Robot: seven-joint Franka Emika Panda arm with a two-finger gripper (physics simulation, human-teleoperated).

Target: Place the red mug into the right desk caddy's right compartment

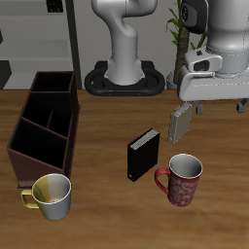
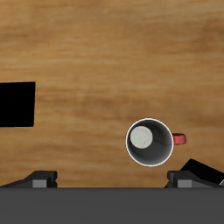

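The red mug [image 1: 182, 180] stands upright on the table near its front edge, with its handle toward the small black box. In the wrist view the red mug [image 2: 149, 142] shows from above with a grey-white inside. My gripper [image 1: 185, 122] hangs open and empty above the mug, a little farther back, not touching it. Its fingertips [image 2: 39, 178] stand wide apart in the wrist view. The right desk caddy [image 1: 44, 126], a long dark brown box with dividers, lies across the table from the mug. Its squarish end section [image 1: 55, 86] is at the back.
A small black box [image 1: 143, 154] stands between the mug and the caddy; its corner shows in the wrist view [image 2: 206, 171]. A yellow-and-cream mug [image 1: 51, 195] sits just before the caddy's near end. A flat black patch [image 2: 16, 105] is unidentifiable.
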